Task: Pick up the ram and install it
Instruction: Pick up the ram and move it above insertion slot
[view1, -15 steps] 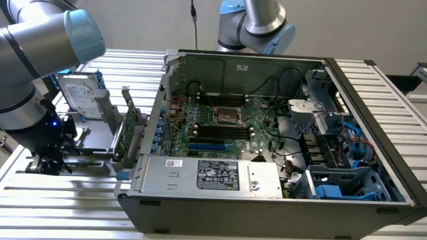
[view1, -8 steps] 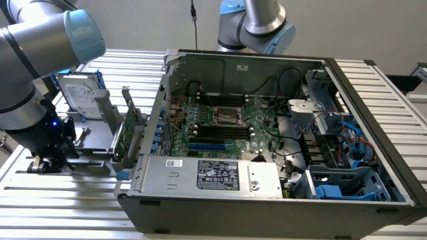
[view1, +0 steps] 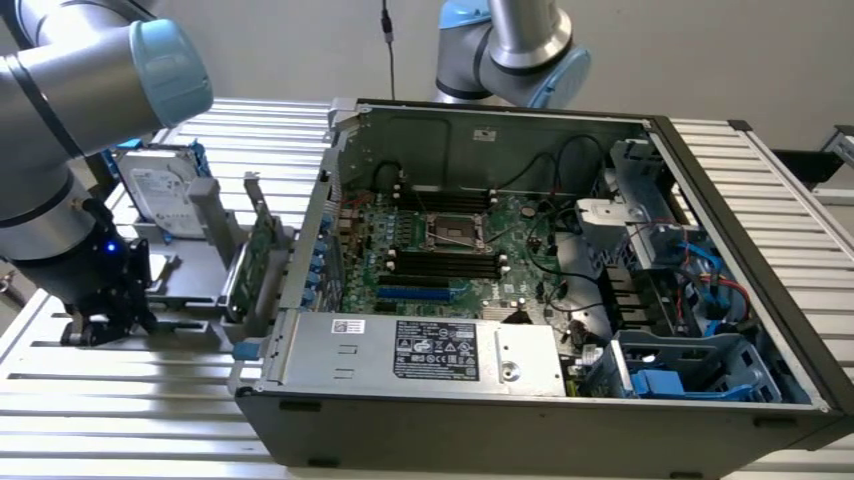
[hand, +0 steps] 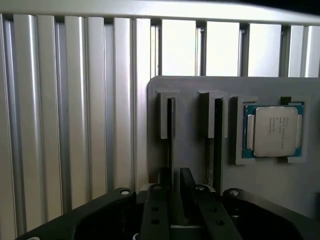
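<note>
Ribbed aluminium table (view1: 134, 410) carries an open computer case (view1: 534, 435) on its side, with a pale wall behind. Inside the case lie the motherboard (view1: 441, 250) and, nearer, a grey power supply (view1: 414, 350). A second arm (view1: 514, 50) stands beyond the case's far wall.

At the exterior view's left, just beside the case, a grey holder (view1: 187, 275) sits on the table. A hard drive (view1: 160, 195) stands at its far end and a green card (view1: 251, 265) stands upright on the side next to the case. The working arm (view1: 54, 150) reaches down at the holder's near end, with its gripper (view1: 100, 325) low against it.

From the wrist, the holder (hand: 190, 100) shows two narrow slots and a pocket with a CPU (hand: 274, 131) lying flat. The ram (hand: 170, 140) stands on edge in the slot farther from the CPU, seen as a thin dark line. The gripper (hand: 176, 182) sits right over the ram's near end. Whether the fingers are clamped on it I cannot tell. The slot between the ram and the CPU also holds a thin dark edge.
</note>
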